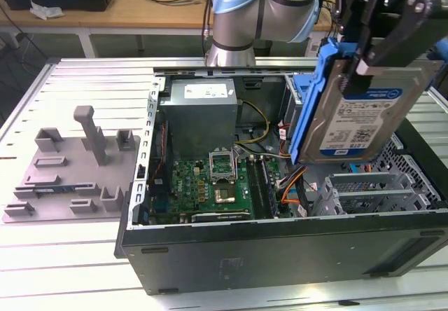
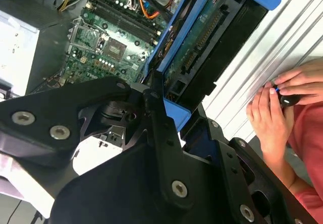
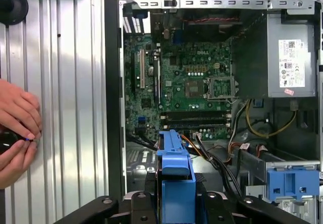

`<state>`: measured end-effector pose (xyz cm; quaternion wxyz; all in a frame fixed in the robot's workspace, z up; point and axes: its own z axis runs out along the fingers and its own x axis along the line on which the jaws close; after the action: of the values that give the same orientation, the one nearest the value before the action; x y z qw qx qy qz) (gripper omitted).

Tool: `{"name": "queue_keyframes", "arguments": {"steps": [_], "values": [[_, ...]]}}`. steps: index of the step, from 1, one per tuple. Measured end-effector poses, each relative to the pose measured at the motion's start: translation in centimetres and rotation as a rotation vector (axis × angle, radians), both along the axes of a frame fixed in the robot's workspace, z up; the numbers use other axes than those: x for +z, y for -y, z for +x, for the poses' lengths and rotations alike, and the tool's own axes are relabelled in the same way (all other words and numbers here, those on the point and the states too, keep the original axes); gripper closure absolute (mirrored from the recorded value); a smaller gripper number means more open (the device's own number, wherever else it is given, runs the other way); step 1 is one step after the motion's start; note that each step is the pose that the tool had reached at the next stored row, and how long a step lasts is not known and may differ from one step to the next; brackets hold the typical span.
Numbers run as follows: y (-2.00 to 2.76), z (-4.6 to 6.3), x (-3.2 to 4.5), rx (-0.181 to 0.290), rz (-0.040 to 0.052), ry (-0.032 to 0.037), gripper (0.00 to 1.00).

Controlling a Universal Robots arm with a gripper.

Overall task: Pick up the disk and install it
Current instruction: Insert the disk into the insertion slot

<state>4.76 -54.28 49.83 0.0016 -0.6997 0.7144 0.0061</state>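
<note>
We hold the disk (image 1: pixel 367 118) over the open computer case (image 1: pixel 280 244), gripper (image 1: pixel 360 69) pinching its blue carrier; installing, we judge, calls for squaring it with the drive cage (image 1: pixel 364 188).

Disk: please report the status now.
Gripper shut on disk. It hangs tilted above the open computer case. Person's hands over the table beside the case.
</note>
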Motion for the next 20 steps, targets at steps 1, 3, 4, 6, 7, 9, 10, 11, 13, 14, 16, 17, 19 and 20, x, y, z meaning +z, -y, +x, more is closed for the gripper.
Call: {"name": "queue_keyframes", "arguments": {"steps": [1,3,4,6,7,9,10,11,13,14,16,17,19,20], "values": [[0.09,0.2,0.0,0.0,-0.0001,0.0,0.64],[0.27,0.7,0.0,0.0,-0.0001,0.0,0.64],[0.34,0.9,0.0,0.0,-0.0001,0.0,0.64],[0.7,1.9,-0.02,0.0,0.0,0.0,0.64],[0.8,2.3,-0.02,0.0,-0.0001,0.0,0.64],[0.95,2.9,-0.02,0.0,-0.0001,0.0,0.64],[1.01,3.2,-0.03,0.0,0.0,0.0,0.64],[1.07,3.5,-0.03,0.0,-0.0001,0.0,0.64],[1.19,4.3,-0.04,0.0,-0.0001,0.0,0.64],[1.24,4.9,-0.04,0.0,0.0,0.0,0.64],[1.3,5.8,-0.05,0.0,0.0,0.0,0.64],[1.31,6.2,-0.05,0.0,0.0,0.0,0.64],[1.3,6.3,-0.06,0.0,0.0,0.0,0.64],[1.3,6.3,-0.06,0.0,-0.0001,0.0,0.64]]}}
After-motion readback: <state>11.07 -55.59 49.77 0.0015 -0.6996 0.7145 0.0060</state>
